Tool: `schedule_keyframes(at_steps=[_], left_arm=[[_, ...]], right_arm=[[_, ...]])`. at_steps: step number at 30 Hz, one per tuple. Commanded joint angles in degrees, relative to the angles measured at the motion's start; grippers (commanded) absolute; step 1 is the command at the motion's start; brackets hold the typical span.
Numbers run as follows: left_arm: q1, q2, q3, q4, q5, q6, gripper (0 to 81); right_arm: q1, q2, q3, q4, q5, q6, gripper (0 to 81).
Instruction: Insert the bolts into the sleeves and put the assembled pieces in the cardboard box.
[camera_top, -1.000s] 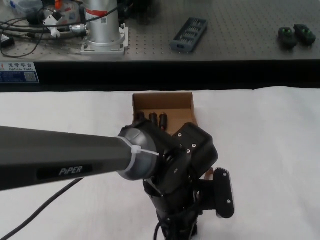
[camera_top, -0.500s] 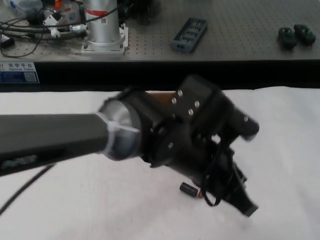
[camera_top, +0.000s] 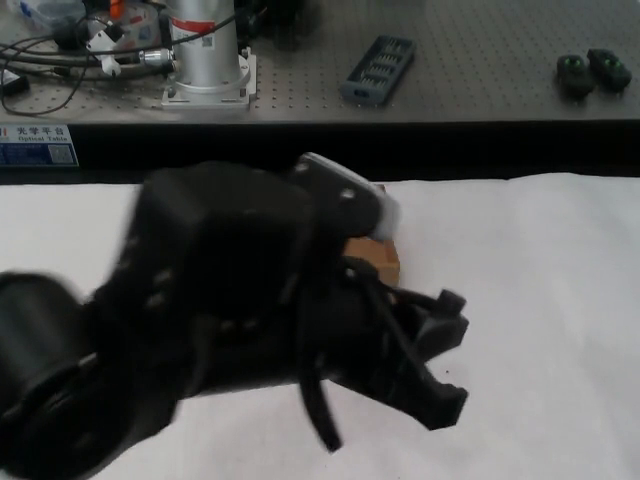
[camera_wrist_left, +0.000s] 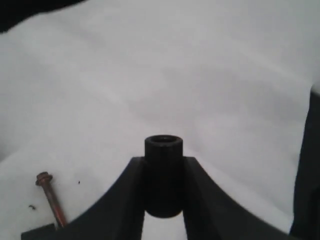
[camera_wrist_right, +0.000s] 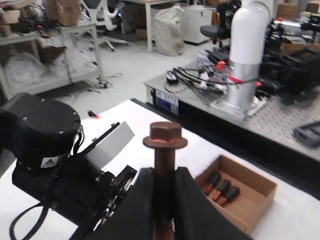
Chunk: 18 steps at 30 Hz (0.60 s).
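L hand (camera_wrist_left: 164, 167) w/ sleeve (camera_wrist_left: 163, 180), R hand (camera_wrist_right: 163, 175) w/ bolt (camera_wrist_right: 165, 145)

High and right wrist cameras both look forward, sharing the cardboard box (camera_wrist_right: 252, 192).

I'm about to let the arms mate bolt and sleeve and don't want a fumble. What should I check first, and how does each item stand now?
1. Grip on the black cylindrical sleeve by the left end effector: ok.
2. Open bore in that sleeve: ok.
3. Grip on the copper hex-head bolt by the right end effector: ok.
4. Alignment of bolt with bore: not yet.
5. Room in the brown cardboard box beside its three assembled pieces: ok.
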Motion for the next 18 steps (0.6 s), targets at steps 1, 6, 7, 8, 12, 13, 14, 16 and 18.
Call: schedule_keyframes(at_steps=[1,6,7,8,12,13,14,16,18], left_arm=[[0.08,-6.03,5.17,-8.26,0.13,-2.98,0.5],[0.08,-15.24,8.78,-8.5,0.13,-3.11,0.5],[0.08,-16.86,9.44,-8.5,0.13,-3.11,0.5],[0.08,-18.31,10.02,-8.35,0.24,-3.11,0.5],[0.08,-22.06,11.53,-7.68,1.52,-3.11,0.5],[0.08,-22.48,11.52,-6.91,2.24,-3.11,0.5],[0.08,-22.72,11.52,-6.4,2.9,-3.11,0.5],[0.08,-22.71,11.52,-6.14,3.18,-3.11,0.5],[0.08,-22.71,11.52,-5.92,3.17,-3.11,0.5]], right_arm=[[-0.02,1.4,2.1,-6.74,-5.95,1.66,3.2],[-0.02,5.53,9.03,-22.4,-13.78,9.67,3.2],[-0.02,6.36,10.02,-25.61,-15.14,11.07,3.2],[-0.02,7.0,10.64,-28.6,-15.95,12.02,3.2],[2.26,10.22,11.29,-35.78,-18.3,12.9,3.2],[3.35,11.12,11.29,-37.27,-18.3,12.9,3.2],[4.45,12.08,11.29,-38.29,-18.3,12.9,3.2],[6.64,14.07,11.29,-40.79,-18.3,12.9,3.2],[8.42,15.85,11.29,-42.85,-18.3,12.9,3.2]])
